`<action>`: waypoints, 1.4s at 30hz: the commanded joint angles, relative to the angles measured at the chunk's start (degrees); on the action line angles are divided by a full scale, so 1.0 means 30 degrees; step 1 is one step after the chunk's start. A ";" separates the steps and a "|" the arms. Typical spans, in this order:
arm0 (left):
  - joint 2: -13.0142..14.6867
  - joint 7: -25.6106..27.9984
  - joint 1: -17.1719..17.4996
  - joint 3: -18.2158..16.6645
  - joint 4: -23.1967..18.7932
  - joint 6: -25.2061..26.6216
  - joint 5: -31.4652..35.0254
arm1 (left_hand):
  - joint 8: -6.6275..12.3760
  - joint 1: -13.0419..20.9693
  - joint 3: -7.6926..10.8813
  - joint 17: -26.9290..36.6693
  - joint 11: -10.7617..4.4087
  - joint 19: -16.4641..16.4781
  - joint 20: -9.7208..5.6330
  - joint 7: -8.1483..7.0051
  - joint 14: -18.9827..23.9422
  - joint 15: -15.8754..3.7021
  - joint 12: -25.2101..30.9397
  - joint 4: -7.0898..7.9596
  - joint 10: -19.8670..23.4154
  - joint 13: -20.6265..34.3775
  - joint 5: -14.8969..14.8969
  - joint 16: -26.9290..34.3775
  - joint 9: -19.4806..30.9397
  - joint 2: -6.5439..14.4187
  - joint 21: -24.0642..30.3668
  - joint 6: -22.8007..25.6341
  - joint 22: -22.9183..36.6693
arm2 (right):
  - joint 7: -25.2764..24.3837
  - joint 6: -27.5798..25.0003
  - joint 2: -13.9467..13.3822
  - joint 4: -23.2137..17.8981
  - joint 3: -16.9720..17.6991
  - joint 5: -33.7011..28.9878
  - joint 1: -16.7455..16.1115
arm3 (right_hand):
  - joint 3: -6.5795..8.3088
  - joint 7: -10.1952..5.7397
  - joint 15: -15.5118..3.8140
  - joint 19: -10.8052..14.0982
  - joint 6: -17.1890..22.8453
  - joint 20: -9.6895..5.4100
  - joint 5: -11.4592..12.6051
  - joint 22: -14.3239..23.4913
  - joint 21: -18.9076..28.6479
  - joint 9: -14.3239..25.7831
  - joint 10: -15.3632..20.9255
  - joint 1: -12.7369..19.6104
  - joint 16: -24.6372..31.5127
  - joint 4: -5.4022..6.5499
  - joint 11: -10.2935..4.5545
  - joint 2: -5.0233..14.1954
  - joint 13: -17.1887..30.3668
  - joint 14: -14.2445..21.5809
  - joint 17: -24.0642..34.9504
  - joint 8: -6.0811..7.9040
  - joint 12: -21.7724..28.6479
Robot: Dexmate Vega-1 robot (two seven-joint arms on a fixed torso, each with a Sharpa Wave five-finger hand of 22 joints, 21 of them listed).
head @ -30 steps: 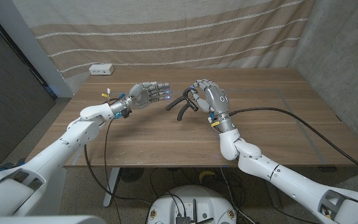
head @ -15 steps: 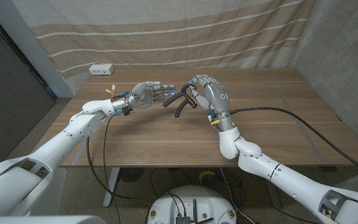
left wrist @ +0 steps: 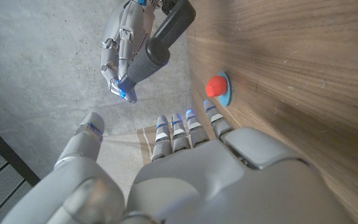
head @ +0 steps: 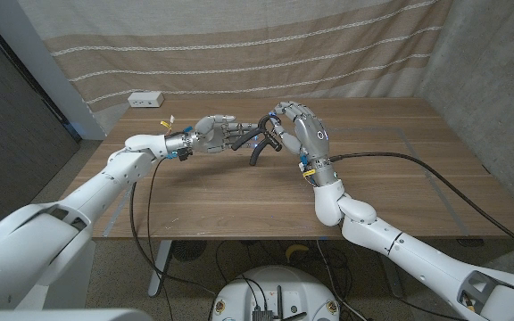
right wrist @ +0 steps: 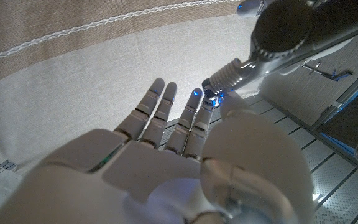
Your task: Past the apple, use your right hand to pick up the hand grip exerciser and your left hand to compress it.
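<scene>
Plenty of bare wood on the worktop in front of and to both sides of the hands; everything happens up in the middle, raised off the surface, well back from the near edge. At the far left corner sits a white box, close to the back edge and the striped curtain, well apart from the action.

The hand grip exerciser is black, with two padded handles that splay apart toward their free ends. The left wrist view gives a good look at one handle: dark foam sleeve, rounded end, angled across the frame. It's off the worktop, held in the right hand, whose thumb and fingertips pinch it at the curved top end, back of the hand toward the camera, forearm rising steeply from the elbow.

The left hand reaches in level from the left, arm stretched long across the worktop. Its fingers are fairly straight and a bit spread, tips right at one handle; can't tell if they actually touch it. Nothing is in that hand.

The left wrist view also shows a small red apple on a blue disc on the wood.
</scene>
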 commanded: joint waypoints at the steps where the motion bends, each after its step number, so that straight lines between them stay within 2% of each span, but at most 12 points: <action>1: -0.0283 -0.2940 -0.3915 0.5765 0.4034 -0.1312 -0.3430 | 0.0001 -0.0041 -0.0254 0.0089 0.0464 -0.0025 0.0127 0.0452 0.0223 0.0322 -0.0028 -0.0014 0.0138 0.0028 0.0107 -0.0025 0.0066 -0.0521 -0.0076 0.0096 0.0027 | -0.0517 0.0970 0.0168 0.0291 0.0101 -0.0209 0.0311 | 0.1706 -0.0065 -0.3459 -0.0039 -0.0123 -0.2116 0.0124 0.0090 0.0162 0.9154 -0.0138 -0.0294 -0.0063 0.1801 0.0006 0.0047 0.0135 0.0025 0.0117 0.0984 0.0079; 3: -0.0039 -0.2940 -0.4462 0.7174 0.4134 -0.1534 -0.4369 | 0.0024 -0.0118 -0.0403 0.0095 0.0665 0.0018 0.0173 0.0840 0.0323 0.0552 -0.0042 0.0033 0.0182 0.0030 0.0141 0.0000 0.0073 -0.0734 -0.0096 0.0223 0.0031 | -0.0671 0.1052 0.0228 0.0316 0.0132 -0.0252 0.0357 | 0.1728 -0.0089 -0.3448 -0.0063 -0.0145 -0.2118 0.0125 0.0089 0.0176 0.9142 -0.0161 -0.0320 -0.0103 0.1829 0.0006 0.0056 0.0167 0.0006 0.0133 0.0987 0.0082; 5: 0.0123 -0.2940 -0.4819 0.8120 0.4209 -0.1729 -0.5015 | 0.0033 -0.0137 -0.0434 0.0096 0.0701 0.0031 0.0178 0.0906 0.0333 0.0605 -0.0043 0.0042 0.0193 0.0031 0.0146 0.0000 0.0074 -0.0775 -0.0098 0.0259 0.0032 | -0.0695 0.1082 0.0239 0.0313 0.0155 -0.0270 0.0359 | 0.1735 -0.0057 -0.3453 -0.0087 -0.0192 -0.2107 0.0121 0.0089 0.0193 0.9196 -0.0184 -0.0342 -0.0115 0.1842 0.0005 0.0055 0.0203 0.0009 0.0176 0.1024 0.0087; 8: 0.0337 -0.2940 -0.5401 0.9579 0.4212 -0.1691 -0.5776 | 0.0105 -0.0301 -0.0636 0.0105 0.0917 0.0083 0.0224 0.1441 0.0338 0.0775 -0.0076 0.0116 0.0192 0.0033 0.0168 -0.0016 0.0085 -0.1000 -0.0116 0.0552 0.0039 | -0.0879 0.1137 0.0257 0.0277 0.0193 -0.0373 0.0363 | 0.1749 -0.0082 -0.3458 -0.0117 -0.0165 -0.2090 0.0115 0.0088 0.0222 0.9145 -0.0217 -0.0364 -0.0142 0.1849 0.0003 0.0048 0.0259 -0.0003 0.0238 0.1037 0.0095; 11: 0.0458 -0.2940 -0.5828 1.0634 0.4207 -0.1761 -0.6330 | 0.0176 -0.0510 -0.0851 0.0113 0.1041 0.0169 0.0318 0.1952 0.0365 0.0918 -0.0088 0.0206 0.0239 0.0034 0.0195 -0.0020 0.0098 -0.1178 -0.0121 0.0882 0.0048 | -0.1016 0.1120 0.0291 0.0221 0.0243 -0.0458 0.0364 | 0.1764 -0.0062 -0.3463 -0.0122 -0.0205 -0.2074 0.0110 0.0087 0.0254 0.9164 -0.0244 -0.0371 -0.0166 0.1842 0.0001 0.0041 0.0304 -0.0023 0.0292 0.1061 0.0101; 12: 0.0503 -0.2940 -0.5981 1.0978 0.4197 -0.1779 -0.6446 | 0.0225 -0.0616 -0.0949 0.0117 0.1236 0.0177 0.0327 0.2133 0.0378 0.1006 -0.0038 0.0250 0.0406 0.0036 0.0210 -0.0021 0.0105 -0.1237 -0.0136 0.1086 0.0053 | -0.1044 0.1095 0.0299 0.0184 0.0266 -0.0484 0.0365 | 0.1775 -0.0107 -0.3452 -0.0139 -0.0243 -0.2068 0.0109 0.0086 0.0262 0.9143 -0.0256 -0.0383 -0.0183 0.1853 0.0000 0.0049 0.0325 -0.0029 0.0309 0.1045 0.0104; 15: 0.0614 -0.2940 -0.6290 1.1711 0.4149 -0.1809 -0.6764 | 0.0249 -0.0800 -0.1110 0.0122 0.1480 0.0361 0.0421 0.2372 0.0528 0.1152 0.0017 0.0326 0.0636 0.0037 0.0239 0.0020 0.0118 -0.1297 -0.0097 0.1311 0.0061 | -0.1159 0.1079 0.0327 0.0109 0.0336 -0.0515 0.0367 | 0.1782 -0.0076 -0.3463 -0.0144 -0.0206 -0.2059 0.0105 0.0085 0.0281 0.9106 -0.0271 -0.0390 -0.0189 0.1852 0.0000 0.0048 0.0353 -0.0027 0.0346 0.1055 0.0109; 23: 0.0782 -0.2940 -0.6990 1.3469 0.4027 -0.2066 -0.7730 | 0.0199 -0.0991 -0.1265 0.0128 0.1692 0.0548 0.0504 0.2555 0.0562 0.1304 -0.0005 0.0392 0.0672 0.0039 0.0258 0.0016 0.0127 -0.1352 -0.0053 0.1332 0.0069 | -0.1398 0.1207 0.0367 0.0082 0.0413 -0.0580 0.0413 | 0.1816 -0.0101 -0.3470 -0.0190 -0.0288 -0.2053 0.0093 0.0081 0.0339 0.9070 -0.0312 -0.0410 -0.0240 0.1841 -0.0002 0.0044 0.0456 -0.0058 0.0467 0.1065 0.0130; 31: 0.0753 -0.2940 -0.7860 1.5990 0.4012 -0.2780 -1.0225 | 0.0025 -0.1208 -0.1559 0.0138 0.1767 0.0564 0.0554 0.2577 0.0237 0.1488 -0.0155 0.0388 0.0399 0.0042 0.0324 -0.0121 0.0138 -0.1591 -0.0101 0.1019 0.0069 | -0.1466 0.1618 0.0437 0.0238 0.0394 -0.0406 0.0456 | 0.1835 -0.0119 -0.3432 -0.0236 -0.0272 -0.2040 0.0076 0.0076 0.0394 0.9015 -0.0353 -0.0493 -0.0299 0.1897 0.0000 0.0041 0.0551 -0.0069 0.0562 0.1098 0.0147; 39: 0.0286 -0.2940 -0.8199 1.6961 0.4469 -0.3027 -1.1590 | 0.0018 -0.1127 -0.1778 0.0139 0.1722 0.0504 0.0603 0.2414 -0.0093 0.1477 -0.0287 0.0257 0.0080 0.0044 0.0462 -0.0221 0.0154 -0.1774 -0.0185 0.0943 0.0057 | -0.1434 0.1555 0.0558 0.0367 0.0455 -0.0289 0.0417 | 0.1879 -0.0065 -0.3453 -0.0284 -0.0306 -0.1989 0.0061 0.0070 0.0460 0.8971 -0.0387 -0.0527 -0.0364 0.1900 -0.0003 0.0043 0.0661 -0.0095 0.0680 0.1128 0.0172; 42: 0.0154 -0.2940 -0.8440 1.7420 0.4512 -0.2999 -1.1756 | 0.0130 -0.1053 -0.1909 0.0140 0.1749 0.0521 0.0620 0.2522 -0.0150 0.1502 -0.0298 0.0189 0.0037 0.0045 0.0567 -0.0220 0.0164 -0.1879 -0.0210 0.1197 0.0047 | -0.1416 0.1484 0.0645 0.0441 0.0506 -0.0187 0.0437 | 0.1888 -0.0052 -0.3446 -0.0294 -0.0303 -0.1986 0.0057 0.0069 0.0474 0.8951 -0.0389 -0.0539 -0.0385 0.1904 -0.0005 0.0040 0.0685 -0.0108 0.0702 0.1133 0.0180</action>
